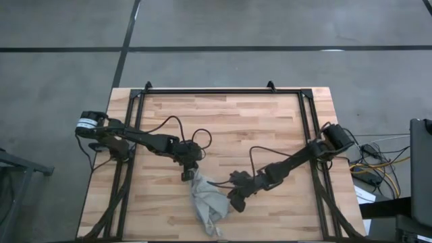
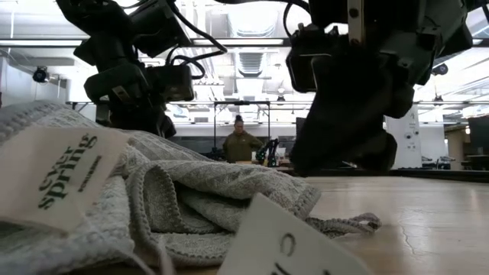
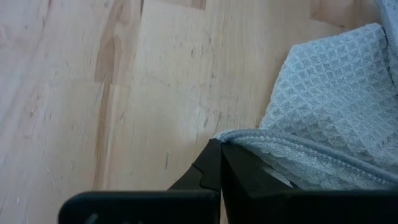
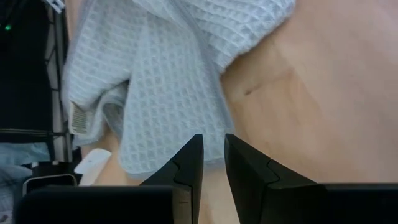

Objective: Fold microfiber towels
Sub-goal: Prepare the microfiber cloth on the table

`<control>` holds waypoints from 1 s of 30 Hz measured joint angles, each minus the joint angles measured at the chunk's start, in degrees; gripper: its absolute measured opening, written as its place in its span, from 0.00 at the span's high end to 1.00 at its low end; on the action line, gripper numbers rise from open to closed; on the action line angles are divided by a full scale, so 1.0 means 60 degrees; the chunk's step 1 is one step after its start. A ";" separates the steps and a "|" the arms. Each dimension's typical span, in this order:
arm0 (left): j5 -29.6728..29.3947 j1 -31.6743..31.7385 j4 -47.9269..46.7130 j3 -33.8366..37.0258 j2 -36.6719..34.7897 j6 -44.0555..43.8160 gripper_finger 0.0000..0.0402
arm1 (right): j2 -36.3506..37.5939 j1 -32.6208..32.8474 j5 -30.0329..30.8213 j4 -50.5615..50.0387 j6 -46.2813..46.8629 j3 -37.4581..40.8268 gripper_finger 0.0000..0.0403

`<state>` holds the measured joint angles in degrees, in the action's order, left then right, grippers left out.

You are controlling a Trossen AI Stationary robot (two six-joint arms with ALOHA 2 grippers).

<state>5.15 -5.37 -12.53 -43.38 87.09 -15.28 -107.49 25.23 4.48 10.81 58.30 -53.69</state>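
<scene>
Towel (image 1: 206, 202) (crumpled) lies between left tool (image 1: 187, 175) and right tool (image 1: 235, 203).

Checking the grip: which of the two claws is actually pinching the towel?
The left claw, shut on the towel's hemmed edge. The right claw stands slightly apart, holding nothing.

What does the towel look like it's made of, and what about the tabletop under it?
The towel: a soft, matte grey woven cloth, probably microfiber, judging by its waffle-grid texture, stitched hem and limp crumpled folds. A white printed tag, likely fabric or paper, hangs at its edge.
The tabletop: light wood, apparently butcher-block, with visible joined strips and grain under a smooth, low-sheen finish.
</scene>
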 joint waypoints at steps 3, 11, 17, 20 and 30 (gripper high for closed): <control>0.0000 -0.0001 -0.0003 0.0002 0.0000 -0.0005 1.00 | -0.0078 0.0000 -0.0036 0.0014 -0.0057 -0.0065 0.84; 0.0000 -0.0002 0.0006 0.0001 0.0000 -0.0012 1.00 | -0.0092 0.0000 -0.0042 0.0062 -0.0165 -0.0087 0.84; 0.0029 0.0001 0.0010 0.0000 0.0000 -0.0030 1.00 | -0.0553 -0.0004 -0.0691 0.0731 0.0056 -0.0094 0.84; 0.0062 -0.0002 0.0010 -0.0073 0.0000 -0.0021 1.00 | -0.1035 0.0004 -0.0932 0.0836 0.0159 -0.0328 0.84; 0.0069 0.0001 -0.0019 -0.0168 0.0000 0.0032 1.00 | -0.1566 0.0000 -0.1124 -0.0192 -0.0471 -0.1410 0.84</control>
<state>5.56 -5.37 -12.64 -44.38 87.09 -15.09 -116.89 25.23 -2.27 9.66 55.48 -62.15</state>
